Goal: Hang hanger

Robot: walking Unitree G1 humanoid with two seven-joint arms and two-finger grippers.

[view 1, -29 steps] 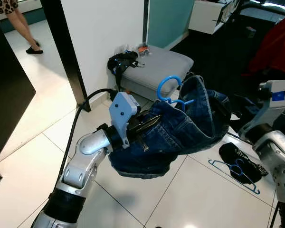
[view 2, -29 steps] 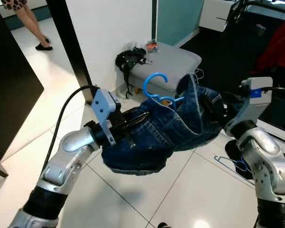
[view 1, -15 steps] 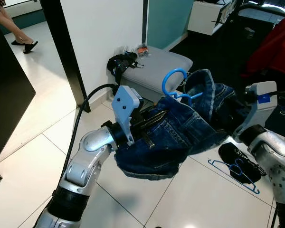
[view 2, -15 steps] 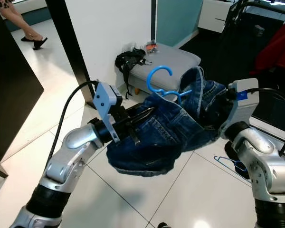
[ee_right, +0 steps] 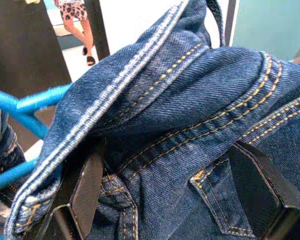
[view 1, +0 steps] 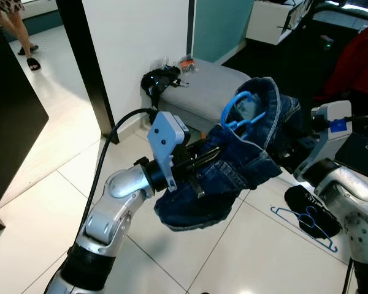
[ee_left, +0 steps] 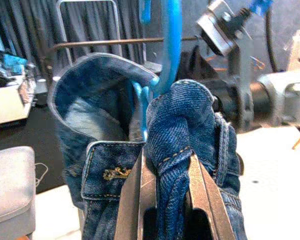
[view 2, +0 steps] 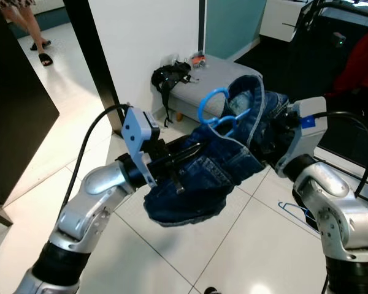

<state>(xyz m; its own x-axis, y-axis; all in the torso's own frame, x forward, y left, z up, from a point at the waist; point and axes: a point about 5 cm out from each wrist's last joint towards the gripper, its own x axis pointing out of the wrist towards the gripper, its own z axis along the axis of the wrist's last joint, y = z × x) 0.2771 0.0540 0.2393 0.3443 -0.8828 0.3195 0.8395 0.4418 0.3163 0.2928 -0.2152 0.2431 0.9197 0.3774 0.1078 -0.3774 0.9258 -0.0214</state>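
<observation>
In the eye views, your left gripper held the jeans (view 1: 233, 171) up over the floor (view 1: 43, 184), your right gripper open at them, the blue hanger (view 1: 242, 113) hooked in the waistband. In the left wrist view, your fingers (ee_left: 137, 200) were clenched on a denim fold. In the right wrist view, your fingers (ee_right: 87, 192) were open against the jeans.

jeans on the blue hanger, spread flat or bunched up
Bunched up. The jeans sag in a crumpled heap between the left claw and right claw, with the blue hanger hook poking out on top.
</observation>
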